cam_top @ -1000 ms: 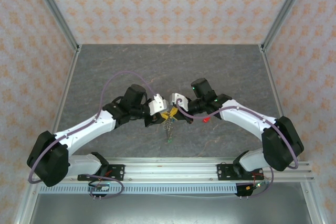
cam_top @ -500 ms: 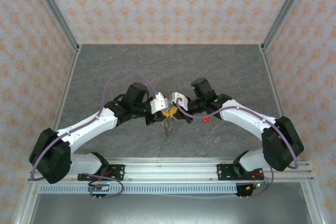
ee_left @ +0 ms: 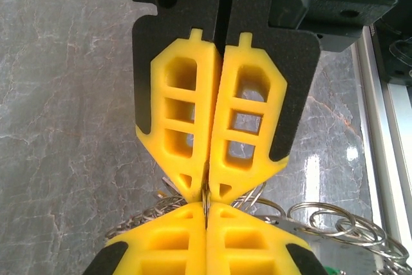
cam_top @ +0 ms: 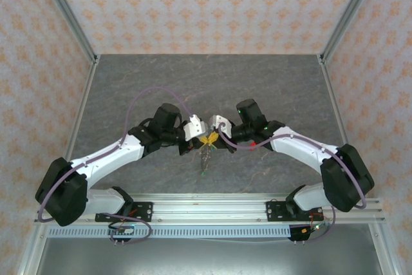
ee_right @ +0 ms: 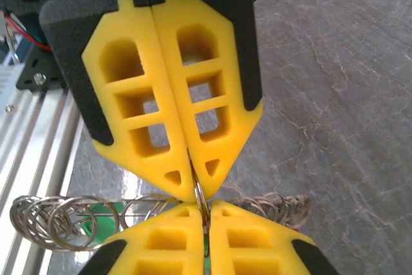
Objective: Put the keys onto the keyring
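The keyring (cam_top: 205, 156) is a chain of linked thin metal rings that hangs below the two grippers at the middle of the table. A green key (cam_top: 203, 172) dangles at its low end. My left gripper (cam_top: 203, 138) and right gripper (cam_top: 211, 138) meet tip to tip, each shut on the same thin ring. In the left wrist view that ring (ee_left: 206, 201) is pinched at my left gripper (ee_left: 207, 190), with more rings (ee_left: 335, 220) to the right. In the right wrist view my right gripper (ee_right: 193, 188) nips the ring (ee_right: 200, 199); the green key (ee_right: 96, 221) lies behind a coil of rings (ee_right: 45, 222).
A red key (cam_top: 254, 144) peeks out from under the right forearm on the dark grey marbled table (cam_top: 212, 82). Patterned walls stand on three sides. An aluminium rail (cam_top: 206, 207) with the arm bases runs along the near edge.
The left gripper's jaws have closed onto the ring. The right arm now partly covers the red key. The hanging rings have swung a little to the left.
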You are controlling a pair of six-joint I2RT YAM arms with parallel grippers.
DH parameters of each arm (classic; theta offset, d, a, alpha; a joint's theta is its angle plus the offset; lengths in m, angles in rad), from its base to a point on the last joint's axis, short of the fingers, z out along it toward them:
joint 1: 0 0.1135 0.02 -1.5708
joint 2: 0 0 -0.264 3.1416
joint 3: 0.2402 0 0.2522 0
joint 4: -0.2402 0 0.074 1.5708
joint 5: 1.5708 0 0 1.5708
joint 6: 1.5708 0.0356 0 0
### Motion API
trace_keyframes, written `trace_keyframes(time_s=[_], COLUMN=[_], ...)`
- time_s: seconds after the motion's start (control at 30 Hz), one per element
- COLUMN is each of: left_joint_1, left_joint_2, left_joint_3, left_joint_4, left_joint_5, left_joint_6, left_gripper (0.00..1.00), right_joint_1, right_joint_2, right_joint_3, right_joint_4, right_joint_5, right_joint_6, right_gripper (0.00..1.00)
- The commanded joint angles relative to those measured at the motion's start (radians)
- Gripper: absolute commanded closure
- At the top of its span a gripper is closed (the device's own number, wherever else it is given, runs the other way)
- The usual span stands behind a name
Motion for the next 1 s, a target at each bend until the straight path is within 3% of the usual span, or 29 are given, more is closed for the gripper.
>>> trace_keyframes(time_s=[0.0,0.57,0.67,0.7,0.83,0.97], left_joint_1=[-0.005,0.005,0.01,0.011,0.012,0.012], left_joint_2=[-0.036,-0.069,-0.08,-0.086,-0.1,-0.095], left_joint_3=[-0.026,-0.119,-0.129,-0.133,-0.115,-0.077], left_joint_4=[0.19,0.416,0.425,0.42,0.275,0.113], left_joint_5=[0.064,0.083,0.075,0.064,0.017,-0.011], left_joint_6=[-0.086,-0.224,-0.231,-0.229,-0.154,-0.058], left_gripper=[1.0,1.0,1.0,1.0,0.99,0.85], right_joint_1=[-0.011,-0.048,-0.049,-0.049,-0.049,-0.048], right_joint_2=[0.004,0.077,0.072,0.066,0.026,-0.006], right_joint_3=[-0.045,-0.116,-0.115,-0.113,-0.067,0.007], right_joint_4=[0.154,0.327,0.333,0.328,0.203,0.028], right_joint_5=[-0.064,-0.093,-0.073,-0.064,-0.049,-0.063], right_joint_6=[0.075,0.157,0.165,0.161,0.105,0.014], right_gripper=[0.89,0.87,0.96,1.0,1.0,1.0])
